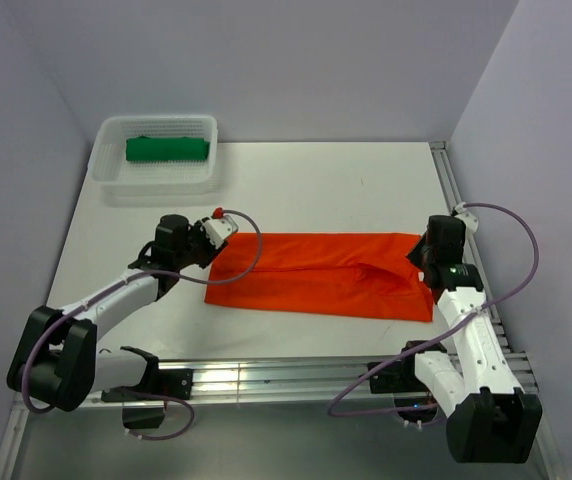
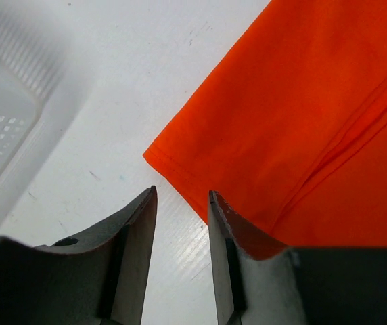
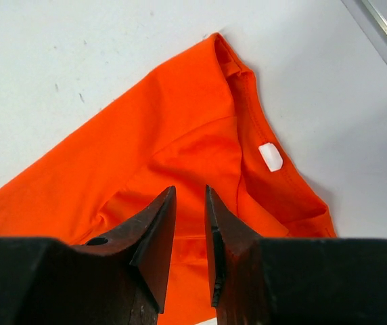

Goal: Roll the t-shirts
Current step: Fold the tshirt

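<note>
The orange t-shirt (image 1: 321,275) is laid folded in a strip. The left gripper (image 2: 182,196) at its left end and the right gripper (image 3: 190,189) over its collar are held narrowly parted, empty. The green t-shirt (image 1: 167,149) is kept rolled in the basket (image 1: 106,172) beyond it.

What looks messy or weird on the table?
Nothing really. The orange shirt lies flat, folded into a long strip, only slightly slanted. The green shirt sits rolled in the basket. Nothing is spilled or torn.
</note>
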### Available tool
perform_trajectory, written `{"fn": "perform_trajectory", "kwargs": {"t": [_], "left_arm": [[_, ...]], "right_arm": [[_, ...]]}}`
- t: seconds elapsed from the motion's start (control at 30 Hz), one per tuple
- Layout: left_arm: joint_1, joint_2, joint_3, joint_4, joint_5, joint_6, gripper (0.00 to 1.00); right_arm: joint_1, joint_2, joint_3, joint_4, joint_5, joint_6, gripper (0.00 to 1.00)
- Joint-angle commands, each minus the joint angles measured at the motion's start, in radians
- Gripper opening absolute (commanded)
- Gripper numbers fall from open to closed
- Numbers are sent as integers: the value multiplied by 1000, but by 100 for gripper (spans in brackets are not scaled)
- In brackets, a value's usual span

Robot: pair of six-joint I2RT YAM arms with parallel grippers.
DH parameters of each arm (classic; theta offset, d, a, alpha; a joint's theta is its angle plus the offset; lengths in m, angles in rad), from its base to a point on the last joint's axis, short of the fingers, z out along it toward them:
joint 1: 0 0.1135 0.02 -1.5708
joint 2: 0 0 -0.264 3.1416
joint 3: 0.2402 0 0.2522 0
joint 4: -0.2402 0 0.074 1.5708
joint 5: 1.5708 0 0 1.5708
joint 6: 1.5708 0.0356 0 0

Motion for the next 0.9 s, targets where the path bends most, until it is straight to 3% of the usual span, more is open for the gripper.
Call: {"fn": "perform_trajectory", "kwargs": {"t": [0.0, 0.27, 0.53, 0.77, 0.87], "left_arm": [[-4, -36, -5, 0, 34, 23, 41], [-3, 74, 139, -68, 28, -23, 42], [-9, 249, 328, -145, 69, -86, 40], [-27, 240, 309, -134, 41, -66, 41], [-27, 237, 294, -125, 37, -64, 41]], "right_arm": [[7, -32, -10, 28, 13, -4, 31], [24, 131, 28, 124, -179, -59, 31], [182, 371, 115, 164, -167, -27, 26], [277, 414, 62, 161, -147, 46, 17], [323, 417, 13, 154, -130, 106, 9]]}}
